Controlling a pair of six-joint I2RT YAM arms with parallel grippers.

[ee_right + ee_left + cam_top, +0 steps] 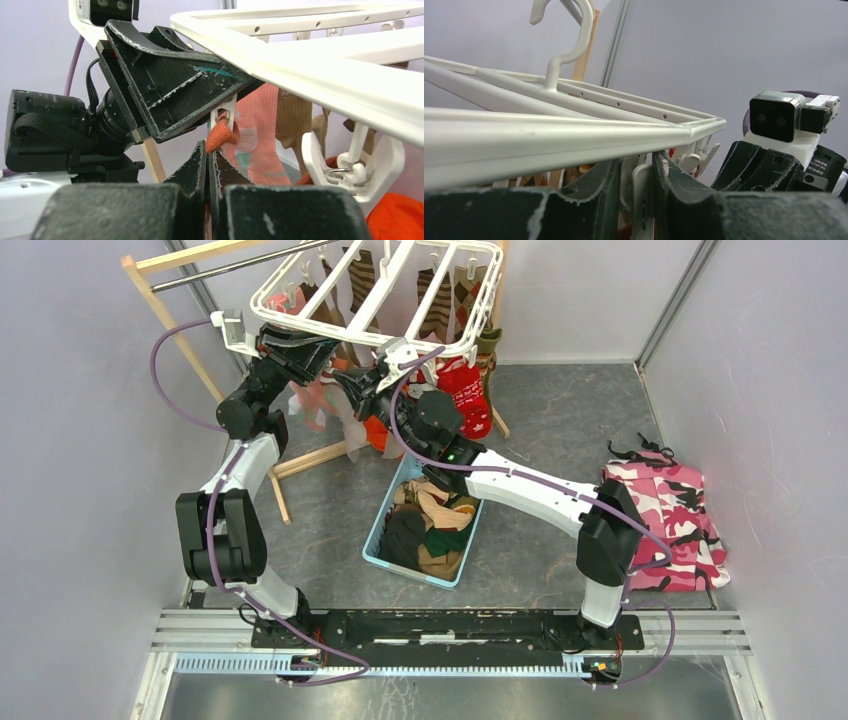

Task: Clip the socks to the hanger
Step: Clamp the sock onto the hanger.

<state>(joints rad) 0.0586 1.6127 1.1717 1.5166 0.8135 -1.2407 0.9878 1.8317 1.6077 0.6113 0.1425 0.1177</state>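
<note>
Right wrist view: right jaws pinched shut on an orange sock (220, 137) under the hanger (310, 67); left jaws squeeze its clip (642, 195). A shallow cuff could slip out when the clip closes.

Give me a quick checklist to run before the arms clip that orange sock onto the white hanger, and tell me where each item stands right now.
1. Right gripper holding the orange sock: ok, its jaws are shut on the fabric.
2. Left gripper placed on a clip: ok, its jaws stand either side of one white clip under the hanger edge.
3. Clip squeezed open: cannot tell, its mouth is hidden.
4. Sock tip inside the clip: cannot tell; in the right wrist view the tip reaches the clip's lower end.
5. More socks waiting in the basket: ok.
</note>
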